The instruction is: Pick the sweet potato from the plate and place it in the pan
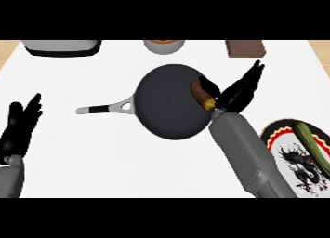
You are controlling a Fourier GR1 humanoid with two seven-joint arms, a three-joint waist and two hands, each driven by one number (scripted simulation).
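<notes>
We count one pan, dark, round and smooth, lying on the white tabletop, with a single slim handle, grey with a black grip band, pointing away to its left. At the pan's right rim we see one sweet potato, an oblong reddish-brown thing with a yellowish end, lying in the pan. The right robot hand is open beside it, thumb on the pan side and the fingers pointing up and away past the rim, and the sweet potato lies free of them; its grey forearm runs down to the lower right of the pan. To the right of the pan and lower, we find one round plate with a red, white and black pattern, cut by the view's edge, and on it one long green vegetable, thin and slightly bent. Well left of the pan, near the view's edge, the left robot hand rests open, its black fingers straight and close together, pointing up. Beyond the pan, along the far side of the tabletop, we count three things partly cut off: a pale rounded appliance, a small round cup, and a brown block.
</notes>
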